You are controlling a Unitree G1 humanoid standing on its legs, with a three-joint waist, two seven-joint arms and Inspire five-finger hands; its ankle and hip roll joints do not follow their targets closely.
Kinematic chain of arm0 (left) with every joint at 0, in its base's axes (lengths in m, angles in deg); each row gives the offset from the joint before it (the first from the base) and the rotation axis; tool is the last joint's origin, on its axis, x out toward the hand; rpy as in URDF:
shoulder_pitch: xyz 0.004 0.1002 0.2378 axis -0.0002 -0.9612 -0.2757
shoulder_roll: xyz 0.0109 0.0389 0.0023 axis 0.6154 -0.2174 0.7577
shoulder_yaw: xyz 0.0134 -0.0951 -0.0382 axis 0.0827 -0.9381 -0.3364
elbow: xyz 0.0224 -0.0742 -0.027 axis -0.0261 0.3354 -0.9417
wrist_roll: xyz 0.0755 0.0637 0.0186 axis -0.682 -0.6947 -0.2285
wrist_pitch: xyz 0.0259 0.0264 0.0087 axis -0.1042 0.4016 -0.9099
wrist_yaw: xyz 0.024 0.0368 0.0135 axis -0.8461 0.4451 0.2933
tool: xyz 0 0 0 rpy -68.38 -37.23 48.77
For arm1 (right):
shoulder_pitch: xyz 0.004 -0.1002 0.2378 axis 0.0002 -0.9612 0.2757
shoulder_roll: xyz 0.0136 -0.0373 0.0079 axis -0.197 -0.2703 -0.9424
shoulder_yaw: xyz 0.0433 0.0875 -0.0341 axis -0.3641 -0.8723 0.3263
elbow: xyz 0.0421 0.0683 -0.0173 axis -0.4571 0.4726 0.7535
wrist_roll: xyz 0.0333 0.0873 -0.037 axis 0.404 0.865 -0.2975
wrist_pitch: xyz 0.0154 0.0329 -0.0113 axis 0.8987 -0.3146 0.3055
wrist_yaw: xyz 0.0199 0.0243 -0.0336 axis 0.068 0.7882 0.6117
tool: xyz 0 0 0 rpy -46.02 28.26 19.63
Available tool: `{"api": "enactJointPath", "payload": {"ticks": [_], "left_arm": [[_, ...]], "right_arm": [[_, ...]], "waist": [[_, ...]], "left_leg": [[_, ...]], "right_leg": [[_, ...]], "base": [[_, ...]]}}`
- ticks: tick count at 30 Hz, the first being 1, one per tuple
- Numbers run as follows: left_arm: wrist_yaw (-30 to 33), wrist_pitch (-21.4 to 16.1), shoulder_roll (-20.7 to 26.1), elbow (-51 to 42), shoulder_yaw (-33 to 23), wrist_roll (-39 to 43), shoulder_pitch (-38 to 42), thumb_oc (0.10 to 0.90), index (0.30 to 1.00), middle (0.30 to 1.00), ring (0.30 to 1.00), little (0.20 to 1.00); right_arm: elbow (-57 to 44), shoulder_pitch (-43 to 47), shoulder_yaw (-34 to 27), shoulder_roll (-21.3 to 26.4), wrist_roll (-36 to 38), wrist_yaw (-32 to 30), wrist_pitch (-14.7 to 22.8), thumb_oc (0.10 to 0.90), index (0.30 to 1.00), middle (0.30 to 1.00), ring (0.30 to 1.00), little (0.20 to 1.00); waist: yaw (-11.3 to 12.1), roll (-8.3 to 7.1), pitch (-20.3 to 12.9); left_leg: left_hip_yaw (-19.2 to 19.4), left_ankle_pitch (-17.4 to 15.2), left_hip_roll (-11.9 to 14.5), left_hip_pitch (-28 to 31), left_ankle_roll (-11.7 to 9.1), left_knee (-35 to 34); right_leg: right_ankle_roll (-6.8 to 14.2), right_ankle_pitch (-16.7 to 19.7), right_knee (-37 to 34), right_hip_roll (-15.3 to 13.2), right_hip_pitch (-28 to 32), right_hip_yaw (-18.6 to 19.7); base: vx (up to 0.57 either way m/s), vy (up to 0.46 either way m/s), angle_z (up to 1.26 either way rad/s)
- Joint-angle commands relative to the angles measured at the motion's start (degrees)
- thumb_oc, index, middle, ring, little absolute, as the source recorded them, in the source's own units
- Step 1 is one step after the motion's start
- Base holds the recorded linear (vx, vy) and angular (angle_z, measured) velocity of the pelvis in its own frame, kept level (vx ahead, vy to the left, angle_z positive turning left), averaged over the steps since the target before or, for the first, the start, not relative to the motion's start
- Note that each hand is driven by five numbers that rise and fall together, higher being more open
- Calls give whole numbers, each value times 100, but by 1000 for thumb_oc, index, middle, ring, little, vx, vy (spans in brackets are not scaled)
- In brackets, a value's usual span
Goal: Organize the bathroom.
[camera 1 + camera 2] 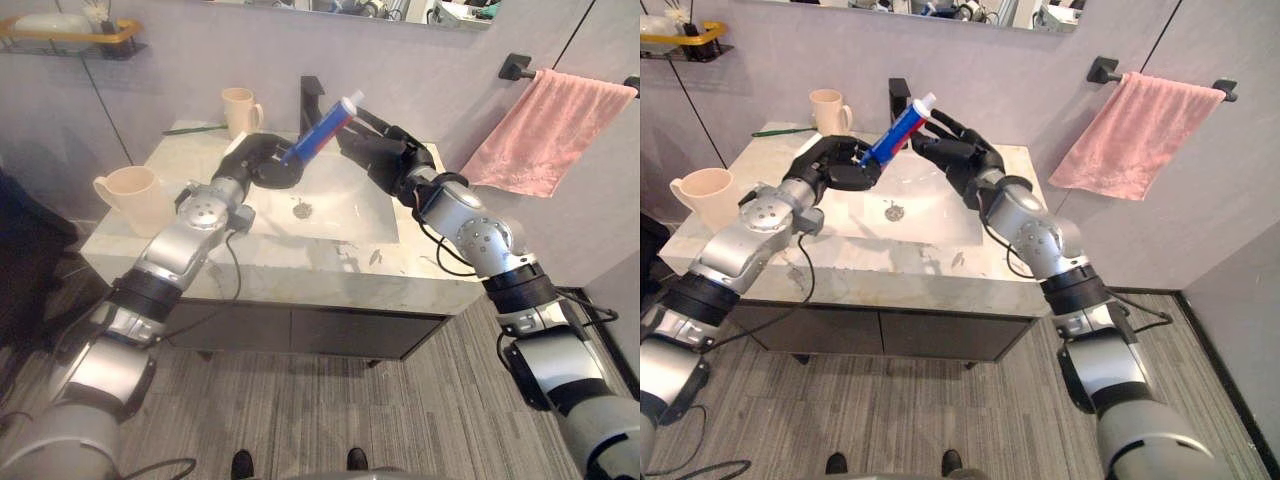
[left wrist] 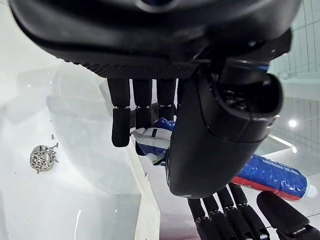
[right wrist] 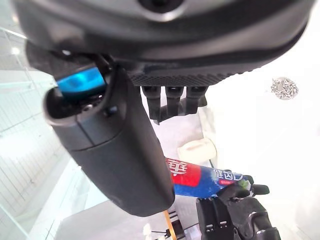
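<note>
In the left eye view, a toothpaste tube (image 1: 322, 128) is held slanted above the sink basin (image 1: 340, 215) between both hands; a handover appears to be in hand. Its lower end is pinched by the curled left hand (image 1: 262, 160), while the cap end lies at the right hand (image 1: 375, 150).

In the left wrist view, the tube's crimped end is clamped.

In the right wrist view, that hand is still open. Next, one secure grip is needed before release, probably towards the cup (image 1: 239, 111) on the counter (image 1: 300, 268).

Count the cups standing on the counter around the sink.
2: one cup at the back of the counter beside the faucet, and a larger cup at the counter's left edge. None seems hidden.
</note>
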Motion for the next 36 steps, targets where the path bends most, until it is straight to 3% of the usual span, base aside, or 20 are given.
{"api": "enactJointPath", "payload": {"ticks": [1,15,30,36], "left_arm": [[-198,-583,-215,161,125,2,827,400,300,300,300,300],[-149,-647,-138,225,137,7,853,400,300,300,300,300],[-364,-582,-142,316,218,-90,829,400,300,300,300,300],[-647,-369,-137,351,302,-68,816,400,300,300,300,300]], "right_arm": [[119,1033,-92,-136,372,297,599,800,900,900,900,900],[12,794,-67,-152,750,650,354,800,900,900,900,900],[83,978,-187,93,456,642,689,800,900,900,900,900],[157,1119,-187,173,297,636,782,800,900,900,900,900]], "waist": [[124,338,-1178],[69,305,-1194],[17,330,-1192],[36,345,-1186]], "left_leg": [[211,-121,477,238,17,-6],[310,-121,498,246,16,-6],[344,-134,486,275,24,-6],[317,-141,471,281,32,-6]], "right_leg": [[163,-176,-37,-129,-78,138],[168,-162,-43,-99,-119,173],[171,-148,-43,-78,-132,225],[174,-151,-43,-82,-120,212]], "base": [[0,0,0],[0,0,0],[0,0,0],[0,0,0]]}}
